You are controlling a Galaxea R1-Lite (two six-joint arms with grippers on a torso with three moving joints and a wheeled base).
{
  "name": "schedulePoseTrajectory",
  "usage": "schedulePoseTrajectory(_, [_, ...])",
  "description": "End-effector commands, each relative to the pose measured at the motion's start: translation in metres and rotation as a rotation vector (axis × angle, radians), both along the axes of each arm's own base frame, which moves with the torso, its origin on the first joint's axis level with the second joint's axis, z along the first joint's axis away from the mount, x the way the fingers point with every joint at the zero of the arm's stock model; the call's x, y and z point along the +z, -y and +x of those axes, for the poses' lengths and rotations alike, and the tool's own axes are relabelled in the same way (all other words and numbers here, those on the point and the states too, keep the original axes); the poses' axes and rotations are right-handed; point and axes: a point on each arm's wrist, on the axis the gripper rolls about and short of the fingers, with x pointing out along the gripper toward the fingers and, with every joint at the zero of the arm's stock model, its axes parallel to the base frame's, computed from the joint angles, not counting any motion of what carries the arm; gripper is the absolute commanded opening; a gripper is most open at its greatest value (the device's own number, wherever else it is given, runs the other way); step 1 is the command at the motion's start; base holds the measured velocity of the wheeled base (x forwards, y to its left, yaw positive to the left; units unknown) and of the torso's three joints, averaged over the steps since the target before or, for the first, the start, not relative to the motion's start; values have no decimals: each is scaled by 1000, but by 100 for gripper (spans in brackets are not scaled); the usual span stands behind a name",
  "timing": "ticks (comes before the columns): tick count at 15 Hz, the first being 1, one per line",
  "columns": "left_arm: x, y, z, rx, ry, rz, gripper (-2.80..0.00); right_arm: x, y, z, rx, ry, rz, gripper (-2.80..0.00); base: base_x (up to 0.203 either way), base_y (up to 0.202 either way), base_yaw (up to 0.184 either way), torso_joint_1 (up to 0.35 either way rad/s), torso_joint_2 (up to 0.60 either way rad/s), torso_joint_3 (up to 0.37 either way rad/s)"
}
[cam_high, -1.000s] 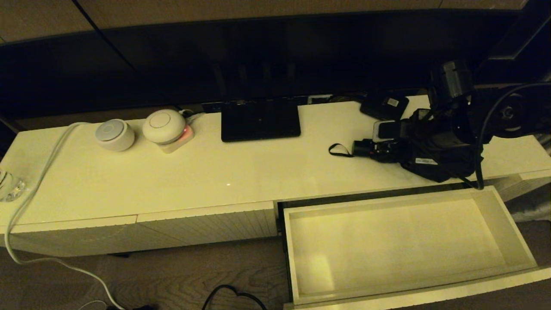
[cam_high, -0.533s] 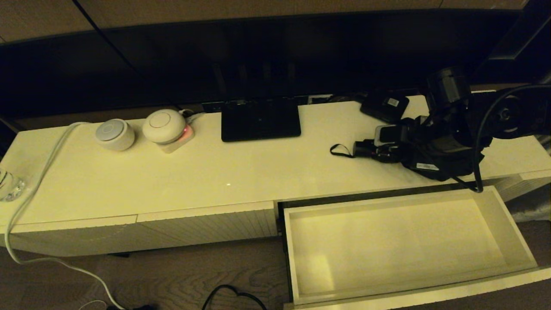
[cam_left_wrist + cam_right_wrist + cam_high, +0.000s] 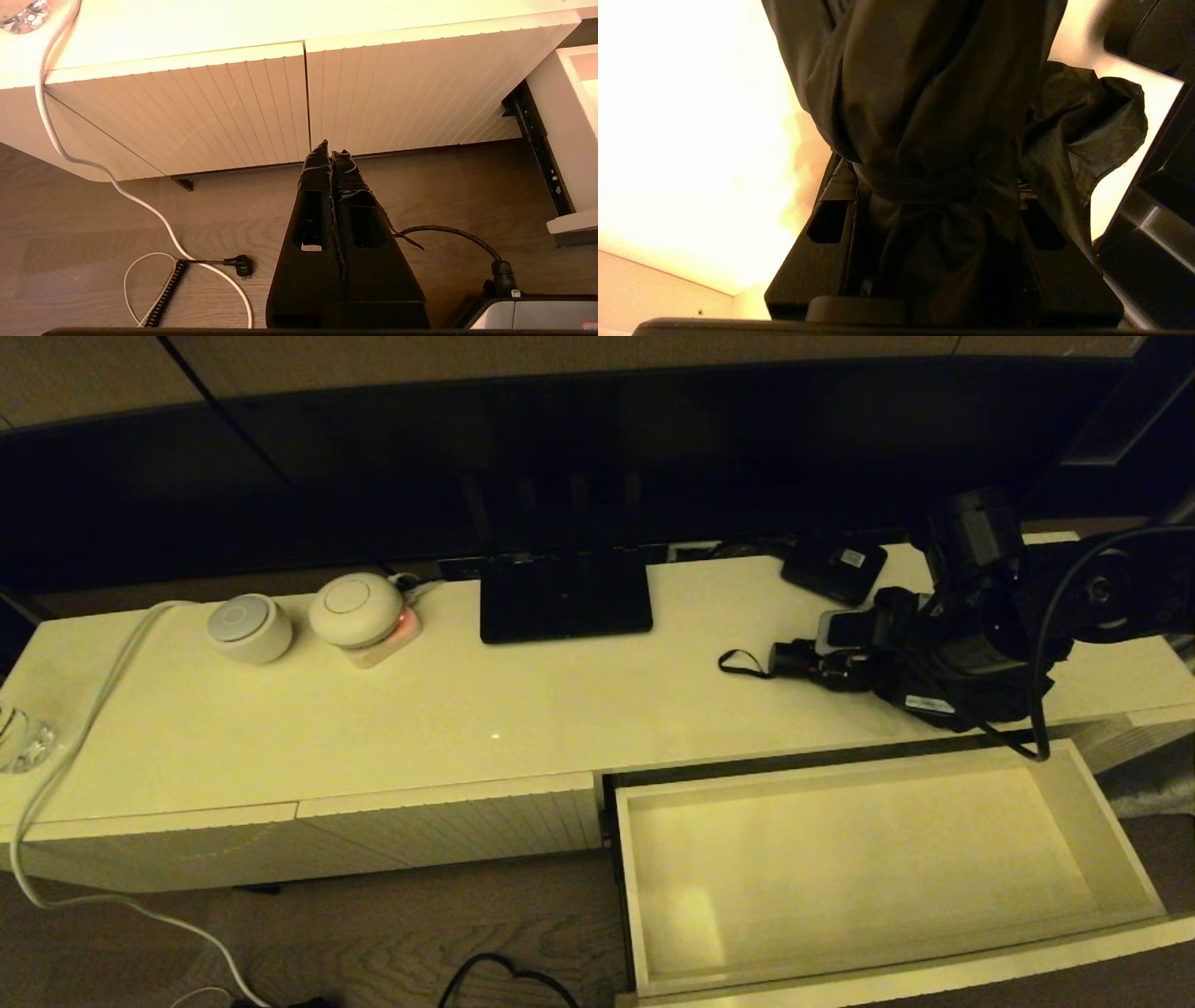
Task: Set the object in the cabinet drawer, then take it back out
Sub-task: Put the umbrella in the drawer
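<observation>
The black folding umbrella (image 3: 943, 689) lies on the cream cabinet top at the right, just behind the open drawer, with its short handle (image 3: 801, 659) and wrist loop (image 3: 740, 663) pointing left. My right gripper (image 3: 938, 649) comes down on its bunchy fabric and is shut on it. In the right wrist view the umbrella (image 3: 924, 93) fills the space between the two fingers of the gripper (image 3: 931, 182). The wide cream drawer (image 3: 1116, 840) stands pulled out with nothing in it. My left gripper (image 3: 331, 150) hangs shut low over the floor, before the ribbed fronts (image 3: 224, 107).
A flat black stand (image 3: 565, 597) sits at the back middle, and a small black box with a white label (image 3: 834, 566) lies just behind the umbrella. Two round white devices (image 3: 249, 627) (image 3: 356, 609) and a white cable (image 3: 79, 719) occupy the left. A dark screen runs along the back.
My right arm has sunk lower onto the umbrella, and the umbrella's fabric end has shifted slightly down and right. The drawer has not moved.
</observation>
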Motion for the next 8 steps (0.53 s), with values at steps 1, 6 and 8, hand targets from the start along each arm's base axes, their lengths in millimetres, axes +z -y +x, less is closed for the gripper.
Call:
schedulePoseTrajectory(1, [-1, 0, 0, 1, -3, 0, -280, 12, 2, -9, 2, 27, 0, -280, 0, 0, 0, 0, 0, 0])
schedulePoseTrajectory(6, [-1, 0, 0, 1, -3, 0, -280, 39, 10, -51, 10, 84, 6, -280, 0, 0, 0, 0, 0, 0])
schedulePoseTrajectory(8, [-1, 0, 0, 1, -3, 0, -280, 51, 12, -77, 27, 115, 11, -280, 0, 0, 0, 0, 0, 0])
